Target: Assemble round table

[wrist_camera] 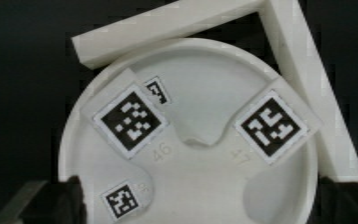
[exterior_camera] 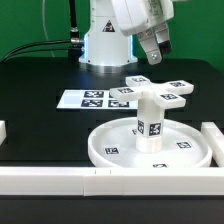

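Note:
The round disc (exterior_camera: 115, 140) lies at the front of the table, and the short cylinder leg (exterior_camera: 150, 118) stands upright on its central hub. The cross-shaped foot (exterior_camera: 163, 90) lies flat on top of the leg. My gripper (exterior_camera: 152, 50) hangs open and empty, high over the leg and foot. In the wrist view I look down on the foot and disc (wrist_camera: 194, 95) with four tags. The foot's white body (wrist_camera: 211, 185) shows large between my dark fingers (wrist_camera: 43, 203). My gripper (wrist_camera: 194, 208) touches nothing there.
The marker board (exterior_camera: 92, 98) lies behind the disc toward the exterior view's left. White border blocks (exterior_camera: 60, 180) run along the front and up the right side (exterior_camera: 212, 140); their corner shows in the wrist view (wrist_camera: 176, 30). The robot base (exterior_camera: 105, 45) stands at the back.

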Controlling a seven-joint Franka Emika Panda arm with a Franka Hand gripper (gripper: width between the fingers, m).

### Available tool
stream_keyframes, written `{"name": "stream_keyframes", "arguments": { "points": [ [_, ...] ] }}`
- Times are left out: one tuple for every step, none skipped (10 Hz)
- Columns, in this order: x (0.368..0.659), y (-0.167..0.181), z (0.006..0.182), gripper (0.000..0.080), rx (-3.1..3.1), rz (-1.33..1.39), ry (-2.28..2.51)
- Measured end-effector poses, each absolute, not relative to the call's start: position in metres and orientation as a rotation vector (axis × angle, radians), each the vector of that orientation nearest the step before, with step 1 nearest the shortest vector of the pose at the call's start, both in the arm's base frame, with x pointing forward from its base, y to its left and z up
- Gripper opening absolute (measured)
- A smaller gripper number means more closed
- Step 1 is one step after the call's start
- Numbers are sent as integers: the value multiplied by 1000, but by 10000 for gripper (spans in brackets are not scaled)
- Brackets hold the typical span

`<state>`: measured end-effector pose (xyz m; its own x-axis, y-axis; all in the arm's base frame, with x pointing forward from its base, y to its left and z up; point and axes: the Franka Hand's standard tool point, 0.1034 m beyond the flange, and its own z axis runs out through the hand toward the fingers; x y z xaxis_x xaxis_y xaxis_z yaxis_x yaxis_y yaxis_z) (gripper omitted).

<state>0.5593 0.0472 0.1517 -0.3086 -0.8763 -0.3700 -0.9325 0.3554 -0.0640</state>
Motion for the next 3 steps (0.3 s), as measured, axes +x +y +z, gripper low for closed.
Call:
{"name": "stream_keyframes", "arguments": {
  "points": [
    [559, 48, 149, 649, -1595, 234, 2285],
    [559, 48, 149, 649, -1595, 234, 2285],
    [559, 48, 149, 649, -1596, 234, 2286]
  ]
}}
